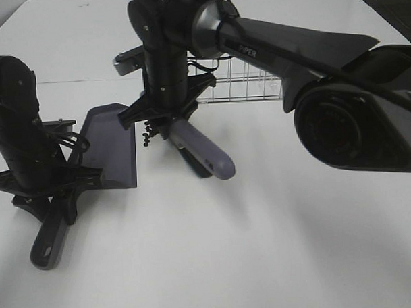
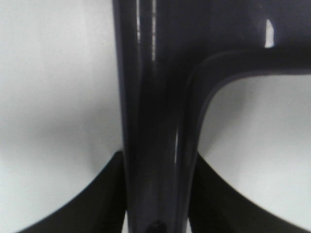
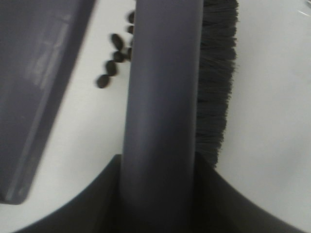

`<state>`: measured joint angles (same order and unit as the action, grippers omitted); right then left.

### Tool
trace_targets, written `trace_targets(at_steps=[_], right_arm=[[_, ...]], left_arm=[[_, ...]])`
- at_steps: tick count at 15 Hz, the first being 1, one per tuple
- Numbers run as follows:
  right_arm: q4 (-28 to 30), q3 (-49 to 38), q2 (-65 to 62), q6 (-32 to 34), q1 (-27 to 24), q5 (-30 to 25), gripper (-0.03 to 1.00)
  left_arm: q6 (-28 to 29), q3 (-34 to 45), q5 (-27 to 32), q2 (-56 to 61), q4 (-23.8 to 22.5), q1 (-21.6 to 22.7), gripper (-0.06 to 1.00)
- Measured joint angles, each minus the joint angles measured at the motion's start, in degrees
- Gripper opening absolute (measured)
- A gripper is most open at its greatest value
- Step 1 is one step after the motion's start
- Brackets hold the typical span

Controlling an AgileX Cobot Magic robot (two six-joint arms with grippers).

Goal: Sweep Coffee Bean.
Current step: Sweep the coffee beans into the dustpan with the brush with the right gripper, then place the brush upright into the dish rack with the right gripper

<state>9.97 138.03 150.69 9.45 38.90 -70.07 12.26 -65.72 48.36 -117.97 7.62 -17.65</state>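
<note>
A grey-purple dustpan (image 1: 111, 147) lies flat on the white table, its handle (image 1: 50, 240) held in my left gripper (image 1: 55, 193), which is shut on it; the handle fills the left wrist view (image 2: 155, 121). My right gripper (image 1: 165, 115) is shut on the grey-purple brush (image 1: 205, 150), just right of the pan's open edge. Several tiny dark coffee beans (image 1: 148, 132) lie between pan and brush. The right wrist view shows the brush handle (image 3: 163, 107), its black bristles (image 3: 216, 82), the beans (image 3: 112, 68) and the pan's edge (image 3: 39, 87).
A clear wire-frame rack (image 1: 247, 85) stands behind the right arm. A large dark curved part of the right arm fills the right of the exterior view. The table's seam runs across the back.
</note>
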Motion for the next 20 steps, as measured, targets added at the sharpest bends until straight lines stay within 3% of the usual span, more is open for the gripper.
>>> trace_targets(at_steps=[4,12,14,16,17,20], right_arm=[[-7.56,0.92,0.23,-0.06,3.27,0.46,0.28],[-12.38,0.92,-4.35,3.09,3.50,1.89,0.28],[-10.31,0.92,-6.25,3.21,3.72,2.35,0.28],[-4.47,0.92,-8.02,3.50,3.90,1.72,0.28],[1.20,0.92,-8.88,3.50,3.90,0.46,0.28],[7.22,0.92,-10.71,3.50,2.52,-0.46,0.28]], left_arm=[[0.00,0.00,-0.06,0.00,0.06,0.00,0.32],[0.00,0.00,-0.29,0.00,0.29,0.00,0.32],[0.00,0.00,-0.34,0.00,0.34,0.00,0.32],[-0.06,0.00,-0.34,0.00,0.40,0.00,0.32],[-0.06,0.00,-0.34,0.00,0.40,0.00,0.32],[-0.06,-0.06,-0.34,0.00,0.46,0.00,0.32]])
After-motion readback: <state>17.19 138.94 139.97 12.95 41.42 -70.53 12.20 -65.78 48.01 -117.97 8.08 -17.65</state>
